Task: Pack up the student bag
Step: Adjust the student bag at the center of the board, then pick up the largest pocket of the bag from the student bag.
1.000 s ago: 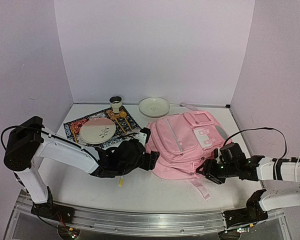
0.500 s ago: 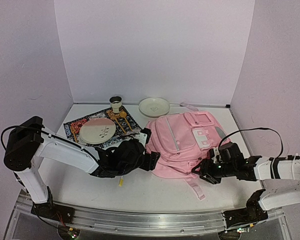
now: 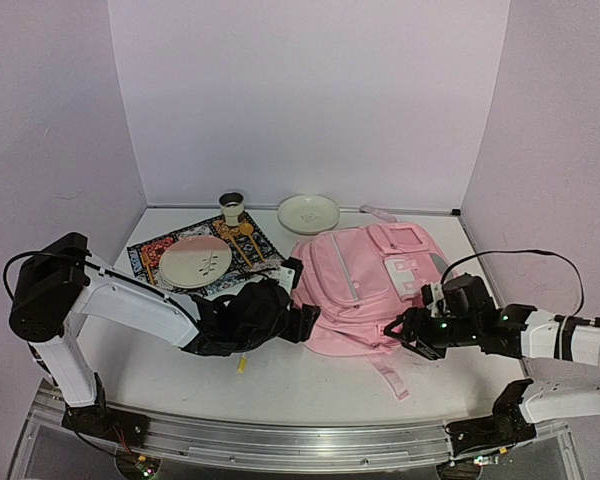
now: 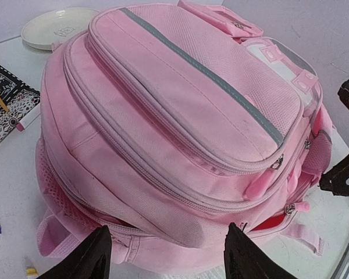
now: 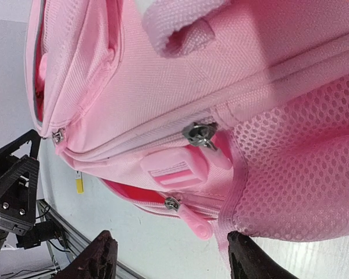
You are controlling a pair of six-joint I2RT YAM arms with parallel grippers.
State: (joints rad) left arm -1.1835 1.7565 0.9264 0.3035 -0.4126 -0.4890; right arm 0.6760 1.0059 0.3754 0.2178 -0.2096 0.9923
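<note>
The student bag (image 3: 365, 285) is a big pink backpack lying flat right of centre, front pockets up. My left gripper (image 3: 305, 322) is at its near left edge. In the left wrist view the bag (image 4: 180, 116) fills the frame and that gripper (image 4: 168, 258) stands open, the bag's lower edge just ahead of its fingertips. My right gripper (image 3: 405, 328) is at the bag's near right corner, open. In the right wrist view a pink zip pull (image 5: 192, 220) hangs between that gripper's (image 5: 171, 261) fingers, untouched; red lining (image 5: 128, 192) shows through a partly open zip.
A patterned mat (image 3: 150, 255) with a pink-and-white plate (image 3: 195, 262) lies at the left. A small cup (image 3: 232, 207) and a white plate (image 3: 308, 213) stand at the back. A small yellow object (image 3: 242, 365) lies near the left gripper. A loose strap (image 3: 390, 375) trails toward the front edge.
My right gripper has moved left, closer in to the bag's near right corner, and the strap has shifted slightly. The left arm has stayed put.
</note>
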